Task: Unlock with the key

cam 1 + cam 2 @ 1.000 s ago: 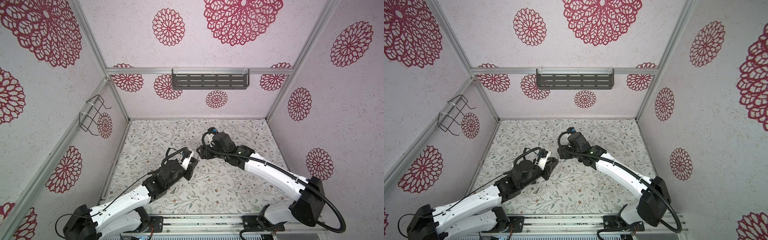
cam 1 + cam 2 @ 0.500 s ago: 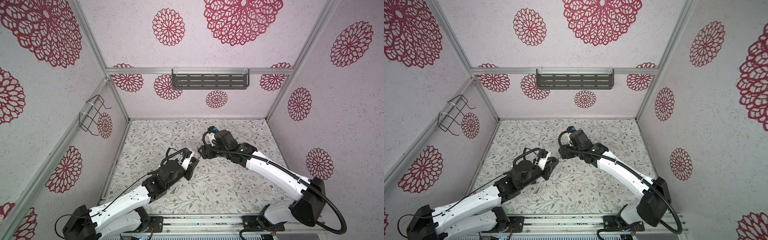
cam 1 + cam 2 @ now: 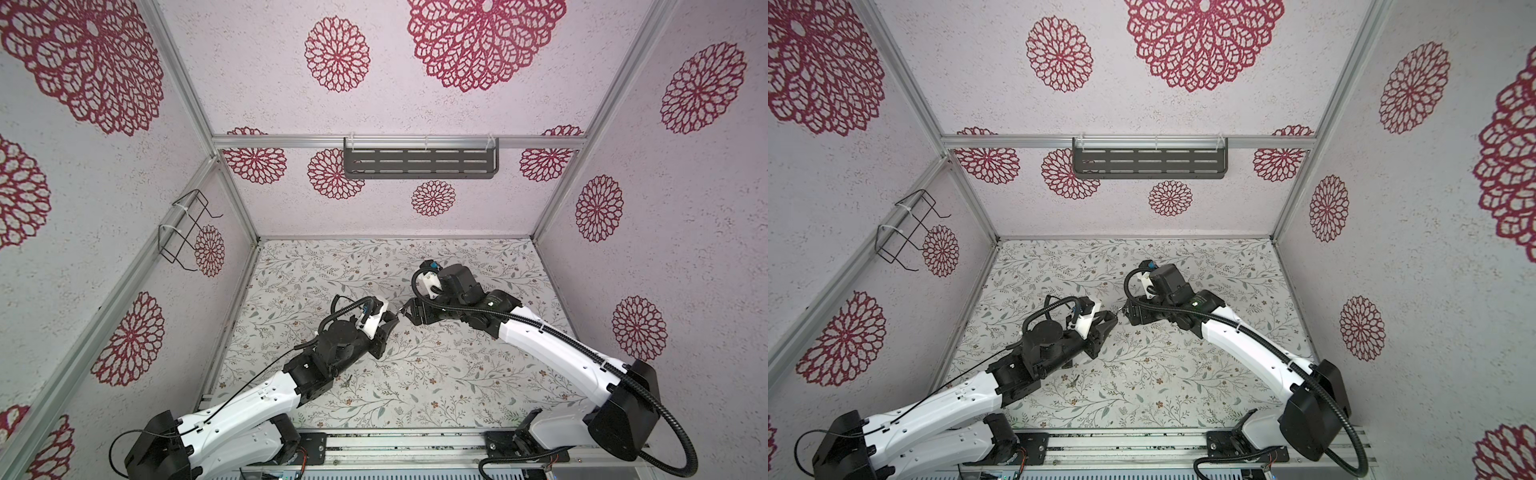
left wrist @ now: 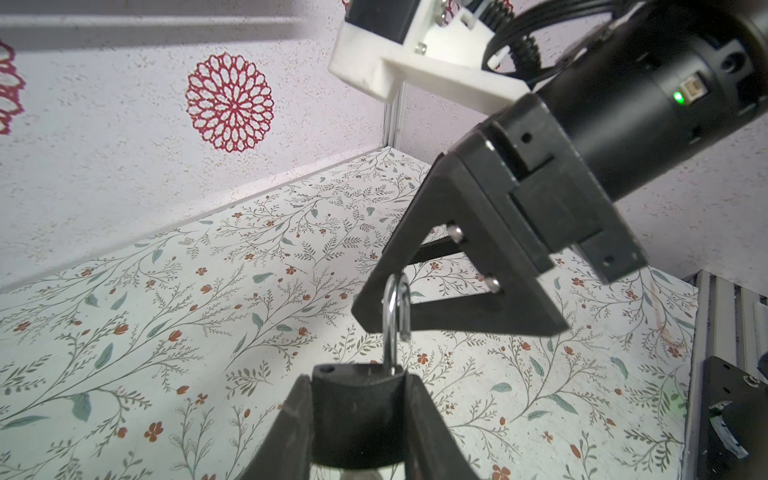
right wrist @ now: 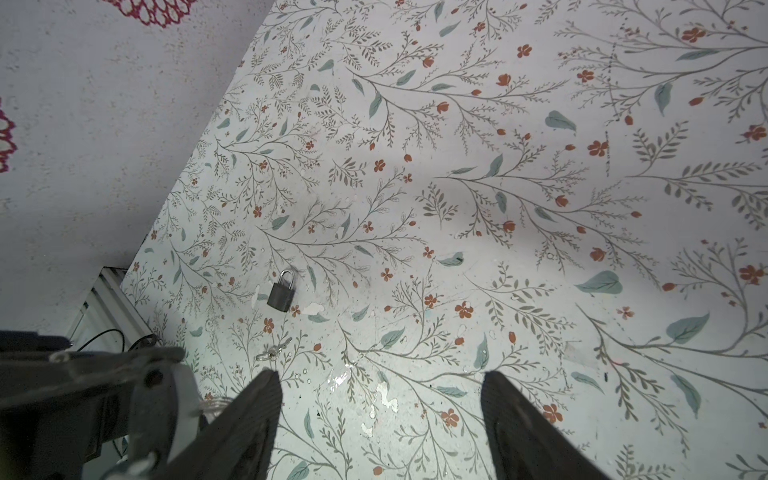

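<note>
In a top view the left end effector (image 3: 390, 329) and right end effector (image 3: 409, 313) nearly touch; left wrist view shows the left clamping the padlock (image 4: 357, 411), shackle (image 4: 388, 316) seemingly sprung; right wrist view shows right jaws apart; probably best hold firm, avoid snagging.

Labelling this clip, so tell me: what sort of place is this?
Probably a lab robot test booth: patterned panels in an aluminium frame, left arm and right arm on a base rail, a floral tabletop.

Black padlock (image 4: 357, 409), silver shackle (image 4: 388, 332) open
</note>
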